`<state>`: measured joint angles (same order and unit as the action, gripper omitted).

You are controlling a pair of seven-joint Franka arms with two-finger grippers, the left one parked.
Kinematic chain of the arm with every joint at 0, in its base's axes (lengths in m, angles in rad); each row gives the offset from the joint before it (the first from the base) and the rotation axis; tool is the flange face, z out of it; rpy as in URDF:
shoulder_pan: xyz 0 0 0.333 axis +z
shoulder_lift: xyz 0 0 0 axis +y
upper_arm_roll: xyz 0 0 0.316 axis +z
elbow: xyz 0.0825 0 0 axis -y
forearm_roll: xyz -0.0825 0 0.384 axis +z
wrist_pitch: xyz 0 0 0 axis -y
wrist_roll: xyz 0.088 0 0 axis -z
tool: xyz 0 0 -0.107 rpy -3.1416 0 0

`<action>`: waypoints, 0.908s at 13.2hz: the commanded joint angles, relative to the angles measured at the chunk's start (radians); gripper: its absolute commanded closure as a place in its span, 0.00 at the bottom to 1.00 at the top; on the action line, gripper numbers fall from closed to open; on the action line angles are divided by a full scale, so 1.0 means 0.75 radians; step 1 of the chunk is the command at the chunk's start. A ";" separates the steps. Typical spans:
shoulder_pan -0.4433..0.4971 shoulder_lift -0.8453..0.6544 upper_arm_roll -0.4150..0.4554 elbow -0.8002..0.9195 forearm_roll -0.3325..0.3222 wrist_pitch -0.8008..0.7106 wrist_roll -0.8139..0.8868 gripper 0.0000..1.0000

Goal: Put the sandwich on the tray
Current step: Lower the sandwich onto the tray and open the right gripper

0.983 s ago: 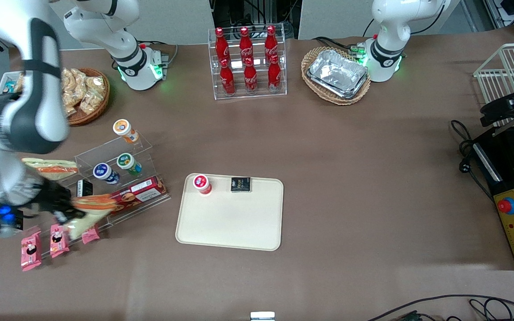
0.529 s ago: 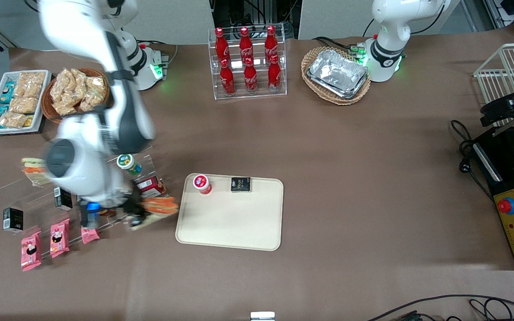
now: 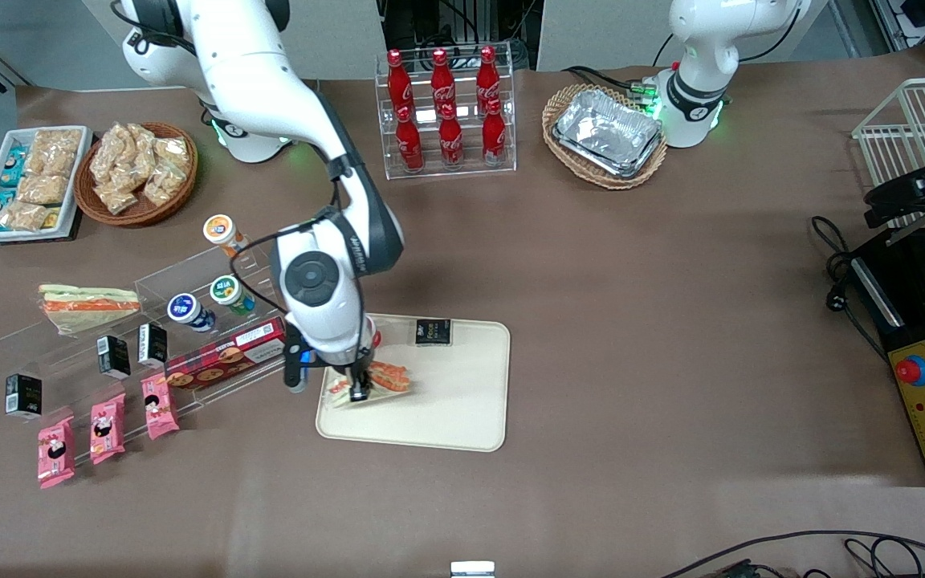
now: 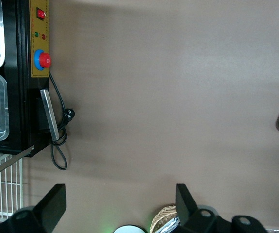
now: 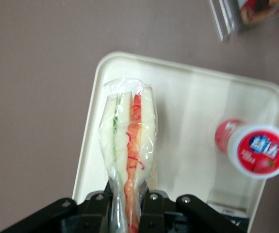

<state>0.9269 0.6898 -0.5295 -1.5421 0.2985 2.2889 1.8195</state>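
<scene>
— Sandwich, wrapped in clear plastic, pinched at its lower end by the tool; fingers pressed against both faces, cut edge with red-orange filling turned toward the wrist camera. Base of the wedge hidden between the fingers.

— Seen from the front?

— Only partly: sandwich half covered by the tool and the arm's wrist. Sits over the tray, at the edge toward the working arm's end of the surface. Cannot tell whether touching the tray floor or held above.

— Anything on the tray?

— Red-capped bottle near one corner, mostly covered by the arm in the front view. Small black packet by the rim farther from the front camera than the sandwich.

— Open room?

— Most of the tray bare: nearly the whole half toward the parked arm's end and the strip nearest the front camera. Tray rim just beside the sandwich. Acrylic rack with a red biscuit box close to the tray toward the working arm's end, apart from it. Second sandwich wedge well apart.
</scene>
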 commanded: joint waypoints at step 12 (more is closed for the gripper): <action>0.038 0.238 0.035 0.121 -0.089 0.237 0.239 0.00</action>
<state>0.9589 0.8318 -0.4927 -1.4986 0.2797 2.4612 1.9939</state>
